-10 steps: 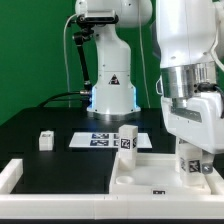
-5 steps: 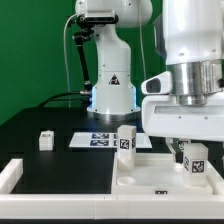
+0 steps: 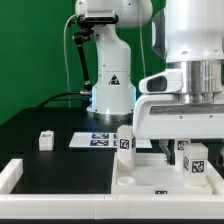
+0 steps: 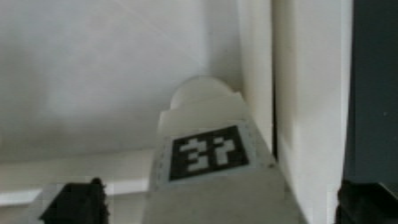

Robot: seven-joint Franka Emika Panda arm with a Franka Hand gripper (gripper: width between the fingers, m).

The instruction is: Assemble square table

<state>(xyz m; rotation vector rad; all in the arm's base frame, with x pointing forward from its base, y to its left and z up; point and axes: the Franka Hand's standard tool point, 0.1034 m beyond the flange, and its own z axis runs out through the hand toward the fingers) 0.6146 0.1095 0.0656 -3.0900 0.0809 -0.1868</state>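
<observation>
The square table's white panel lies flat at the exterior view's right. One tagged white leg stands at its far corner. A second tagged leg stands upright on the panel under my hand; it also shows in the wrist view. My gripper hangs over this leg. In the wrist view the gripper has one dark finger on each side of the leg, with a gap showing, so it is open around it. A third leg lies on the black table at the left.
The marker board lies flat behind the panel, in front of the arm's base. A low white border wall runs along the front left. My wide white hand hides part of the black table behind the panel.
My hand has turned about its vertical axis over the right-hand leg and now faces the camera broadside. The leg's tag shows about the same size and in about the same place. The other legs have not moved.
</observation>
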